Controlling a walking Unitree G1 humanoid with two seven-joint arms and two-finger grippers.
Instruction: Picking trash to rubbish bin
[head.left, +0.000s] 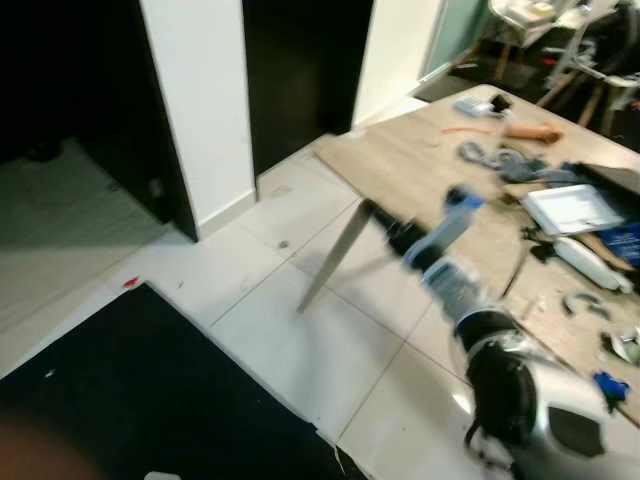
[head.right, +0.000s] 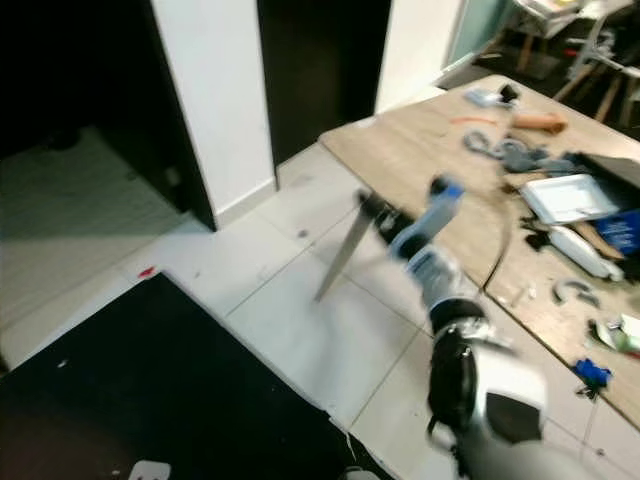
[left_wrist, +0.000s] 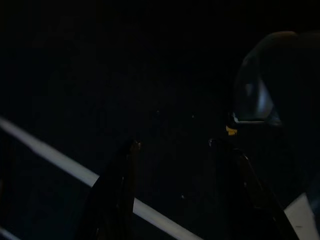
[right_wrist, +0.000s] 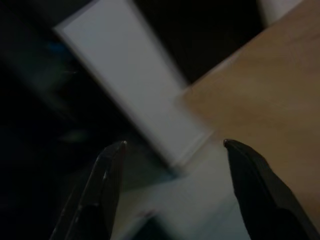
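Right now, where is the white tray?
In the head views, the white tray lies on the wooden table, on the robot's right, beyond the raised right arm.

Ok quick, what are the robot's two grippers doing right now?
Left gripper: open, holding nothing, over dark floor.
Right gripper: open, holding nothing, raised beside the wooden table.

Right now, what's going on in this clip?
The robot stands on a tiled floor beside a cluttered wooden table, with nothing picked up yet. Its right arm is raised and blurred; the right gripper is open and empty, aimed past the table's corner toward a white pillar. The left gripper hangs open in the dark. On the table lie a white tray, a white bottle and small scraps.
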